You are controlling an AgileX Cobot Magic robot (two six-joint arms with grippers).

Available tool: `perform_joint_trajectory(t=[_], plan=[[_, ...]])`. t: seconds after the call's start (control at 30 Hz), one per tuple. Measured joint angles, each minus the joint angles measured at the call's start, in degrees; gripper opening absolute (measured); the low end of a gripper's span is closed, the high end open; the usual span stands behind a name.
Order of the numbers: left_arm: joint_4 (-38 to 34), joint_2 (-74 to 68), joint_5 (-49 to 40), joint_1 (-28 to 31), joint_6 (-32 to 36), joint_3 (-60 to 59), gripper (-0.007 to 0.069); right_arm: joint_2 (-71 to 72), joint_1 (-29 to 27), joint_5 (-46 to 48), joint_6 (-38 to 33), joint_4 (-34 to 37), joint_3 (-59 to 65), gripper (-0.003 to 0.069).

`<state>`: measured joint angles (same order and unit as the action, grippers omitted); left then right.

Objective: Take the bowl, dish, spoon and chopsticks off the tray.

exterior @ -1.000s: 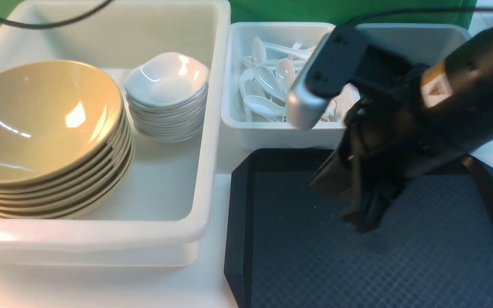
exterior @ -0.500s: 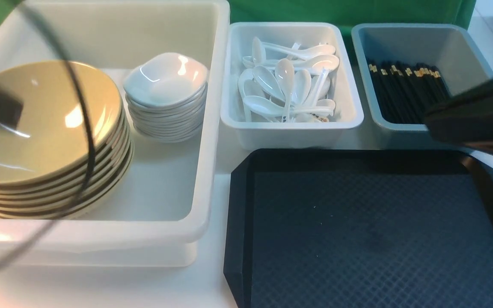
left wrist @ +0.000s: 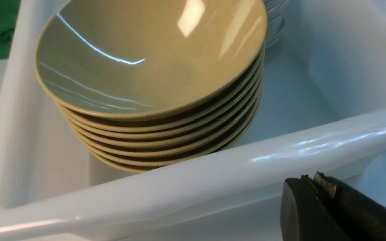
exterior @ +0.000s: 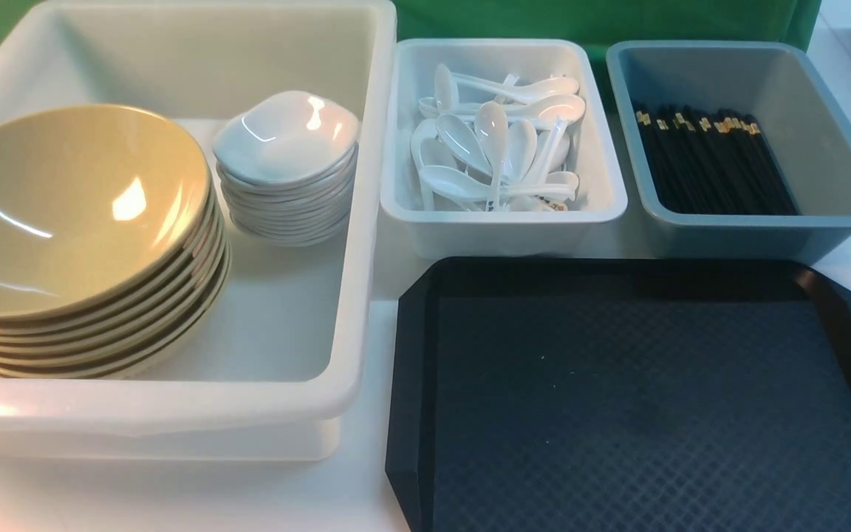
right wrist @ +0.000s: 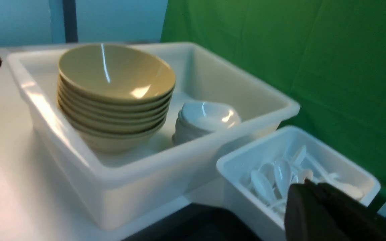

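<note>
The black tray (exterior: 640,399) lies bare at the front right. A stack of tan bowls (exterior: 63,199) sits in the large white bin (exterior: 174,406); the top bowl (left wrist: 146,57) is empty. Beside it rises a stack of white dishes (exterior: 289,137). White spoons (exterior: 496,148) fill the smaller white bin, one with dark characters on its handle (exterior: 493,201). Black chopsticks (exterior: 713,159) lie in the grey-blue bin. My left gripper (left wrist: 310,179) is shut and empty, just outside the large bin's near wall. My right gripper (right wrist: 305,184) is shut and empty, short of the spoon bin. Neither shows in the front view.
The small white spoon bin (exterior: 503,229) and the grey-blue bin (exterior: 758,233) stand side by side right behind the tray. The large white bin's wall (exterior: 366,244) borders the tray's left side. A green cloth (right wrist: 313,60) hangs behind the bins.
My right arm, which hung over the tray, has drawn away to the right and out of the front view. The left arm and its cable passed over the bowls and left that view too.
</note>
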<state>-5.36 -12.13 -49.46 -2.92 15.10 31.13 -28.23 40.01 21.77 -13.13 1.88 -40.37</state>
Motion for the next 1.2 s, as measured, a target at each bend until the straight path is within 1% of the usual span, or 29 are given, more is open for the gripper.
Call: perform_joint_trajectory(t=[0.1,0.23,0.83,0.93,1.0,1.1,1.13,1.17,1.2], plan=[[0.0,4.4,0.0,0.0,-0.3,-1.3,-0.0010,0.1,0.0,-2.6,0.0,0.0,0.3,0.0053],[-0.2,8.1,-0.5,0.0,-0.4,-1.6,-0.0010,0.1,0.0,-3.4,0.0,0.0,0.3,0.0059],[-0.3,8.7,-1.4,0.0,-0.6,-1.6,-0.0010,0.1,0.0,-3.4,0.0,0.0,0.4,0.0074],[-0.3,8.7,-1.4,0.0,-0.6,-1.6,-0.0010,0.3,0.0,-3.5,0.0,-1.9,0.4,0.0077],[-0.3,8.7,-1.4,0.0,-0.5,-1.6,-0.0010,0.7,0.0,-3.6,0.3,-1.9,0.8,0.0077],[-0.3,8.7,-1.5,0.0,-0.3,-1.7,-0.0010,3.2,-0.3,-3.9,1.1,-2.6,3.7,0.0072],[-0.3,8.7,-1.5,0.0,-0.3,-1.7,-0.0010,4.6,-1.2,-5.4,1.1,-2.8,5.9,0.0056],[-0.3,8.7,-1.5,0.0,-0.3,-1.7,-0.0010,4.9,-1.4,-5.4,1.1,-2.8,6.3,0.0056],[-0.3,8.7,-1.5,0.0,-0.3,-1.7,-0.0010,7.2,-3.3,-8.3,1.1,-2.8,10.2,0.0037]])
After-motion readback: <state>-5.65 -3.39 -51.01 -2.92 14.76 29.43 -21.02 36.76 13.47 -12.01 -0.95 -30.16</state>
